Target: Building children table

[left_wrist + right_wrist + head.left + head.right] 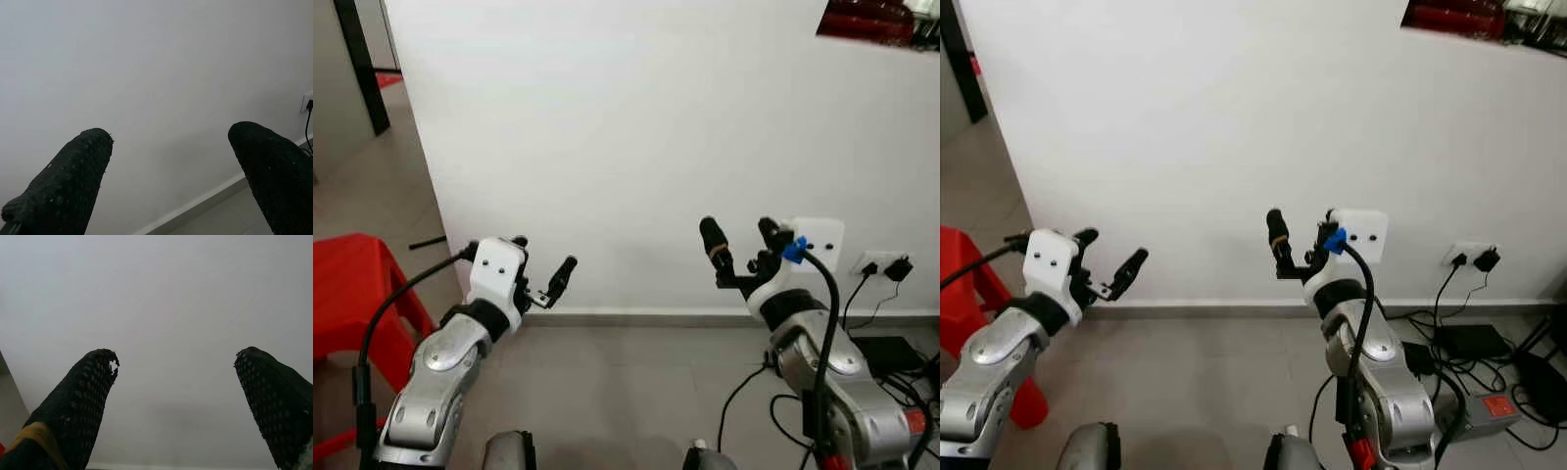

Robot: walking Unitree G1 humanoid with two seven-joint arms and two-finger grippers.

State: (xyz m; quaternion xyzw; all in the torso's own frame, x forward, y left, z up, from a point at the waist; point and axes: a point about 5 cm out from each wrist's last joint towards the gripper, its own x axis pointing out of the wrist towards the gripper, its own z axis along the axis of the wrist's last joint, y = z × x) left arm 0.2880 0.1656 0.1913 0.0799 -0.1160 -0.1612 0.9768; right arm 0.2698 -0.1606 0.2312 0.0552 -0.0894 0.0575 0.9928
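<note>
A red plastic piece of children's furniture (352, 284) stands on the tiled floor at my far left, cut off by the frame edge. Both arms are raised in front of a white wall. My left gripper (545, 253) is open with nothing between its fingers, to the right of the red piece and apart from it. My right gripper (738, 230) is also open and holds nothing, its fingers pointing up at the wall. In the wrist views the left gripper (171, 129) and the right gripper (177, 351) each face bare wall between spread fingertips.
A white wall (636, 127) with a baseboard stands close ahead. At the right are a wall socket (881, 262) with plugs, loose cables (1430, 333) and a grey box (1489, 406) on the floor. A dark door frame (362, 59) stands at the far left.
</note>
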